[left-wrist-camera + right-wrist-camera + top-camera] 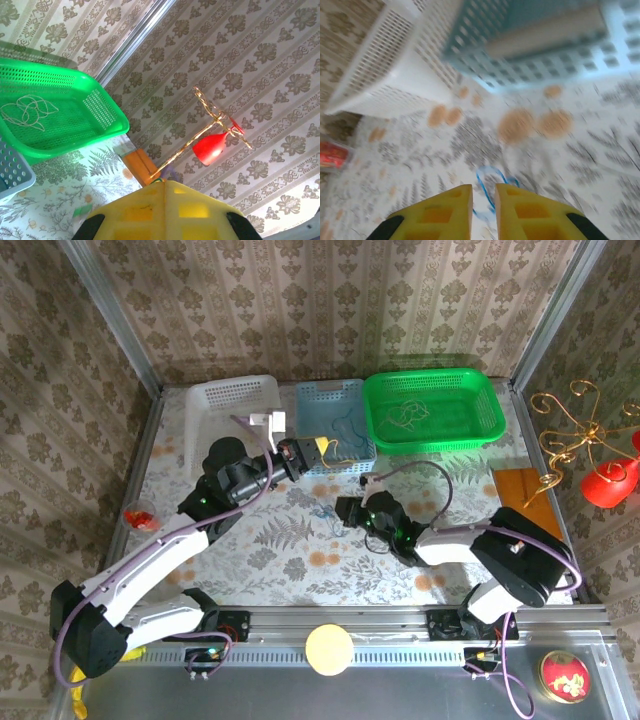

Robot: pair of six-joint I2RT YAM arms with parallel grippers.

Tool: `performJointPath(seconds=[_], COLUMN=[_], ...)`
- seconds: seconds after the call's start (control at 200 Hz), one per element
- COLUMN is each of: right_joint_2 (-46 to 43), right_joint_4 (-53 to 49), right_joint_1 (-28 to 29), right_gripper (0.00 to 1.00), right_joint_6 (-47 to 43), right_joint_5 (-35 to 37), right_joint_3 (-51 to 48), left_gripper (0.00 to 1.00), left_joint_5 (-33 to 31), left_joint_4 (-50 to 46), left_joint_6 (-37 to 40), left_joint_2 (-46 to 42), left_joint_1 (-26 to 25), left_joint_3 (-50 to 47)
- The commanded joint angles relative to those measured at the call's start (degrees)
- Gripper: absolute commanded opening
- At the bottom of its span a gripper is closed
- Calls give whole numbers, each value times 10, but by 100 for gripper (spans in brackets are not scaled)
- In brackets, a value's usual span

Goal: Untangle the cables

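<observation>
My left gripper (pixel 322 447) hangs by the blue basket's front wall, its yellow fingers (pixel 135 210) pressed together. A thin yellow-green cable (pixel 350 447) runs from their tip (pixel 159 179) over the basket. My right gripper (pixel 345 512) is low over the table centre, open by a narrow gap (pixel 483 192). A thin blue cable (pixel 492 181) lies looped on the cloth between its fingers, also seen as a faint squiggle (pixel 322 510). A pale cable (pixel 405 415) lies coiled in the green basket (pixel 27 112). A dark cable (pixel 345 427) sits in the blue basket.
Along the back stand a white basket (pixel 230 400), a blue basket (pixel 330 392) and a green basket (pixel 490 405). A wooden block (pixel 520 485) and a golden stand with a red bell (pixel 605 480) are at the right. A small red object (pixel 140 515) lies at the left edge.
</observation>
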Motion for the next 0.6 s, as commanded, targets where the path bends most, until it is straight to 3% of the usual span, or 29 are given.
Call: performJointPath(seconds=[0.0,0.2,0.595], right_joint_2=[23,0,-272], right_joint_4=[67,59,-188], right_joint_1=[7,10,9], right_gripper=[24,39,54], right_joint_6=[40,48,-16], right_joint_5=[31,22,23], right_joint_3=[-26,-42,9], left_gripper=[0,0,0], left_joint_5=[6,5,-4], left_joint_4=[32,25,40], left_joint_6=[-6,0,19], left_joint_2=[-1,-1,1], left_joint_1=[1,4,21], left_joint_3=[35,41,-19])
